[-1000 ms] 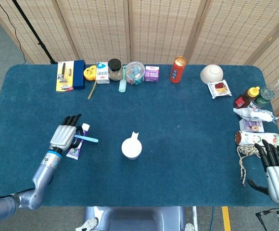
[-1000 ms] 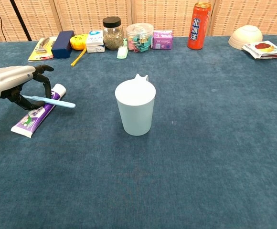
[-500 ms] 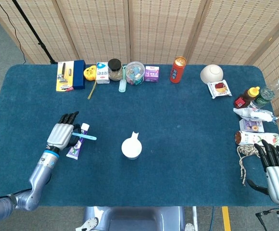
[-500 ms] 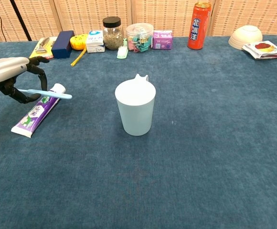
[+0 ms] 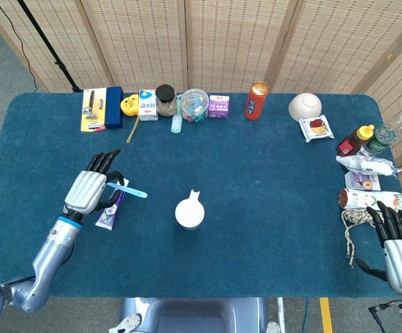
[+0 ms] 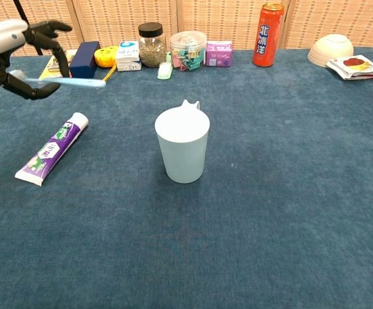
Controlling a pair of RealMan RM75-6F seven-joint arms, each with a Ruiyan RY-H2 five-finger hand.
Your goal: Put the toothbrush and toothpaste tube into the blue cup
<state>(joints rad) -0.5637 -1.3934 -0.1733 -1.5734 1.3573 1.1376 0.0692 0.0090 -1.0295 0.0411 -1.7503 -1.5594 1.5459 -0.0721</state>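
My left hand [image 5: 90, 191] [image 6: 16, 56] holds the light blue toothbrush [image 5: 129, 190] [image 6: 67, 82] in the air, well above the table, with its handle pointing right. Below it the purple and white toothpaste tube [image 5: 108, 211] [image 6: 51, 149] lies flat on the blue cloth. The pale blue cup [image 5: 188, 212] [image 6: 182, 145] stands upright at the table's middle, to the right of the toothbrush. My right hand [image 5: 399, 244] rests open at the table's right front corner, holding nothing.
Along the far edge stand a razor pack [image 5: 93, 109], boxes, a jar [image 5: 165, 100], a clip tub [image 5: 195, 104] and a red can [image 5: 256, 100]. A bowl [image 5: 304, 106], snack packs and bottles [image 5: 382, 137] line the right side. A rope [image 5: 354, 225] lies by my right hand.
My left hand has lifted the toothbrush up off the toothpaste tube and slightly to the right. The tube, the cup and the right hand have stayed put.
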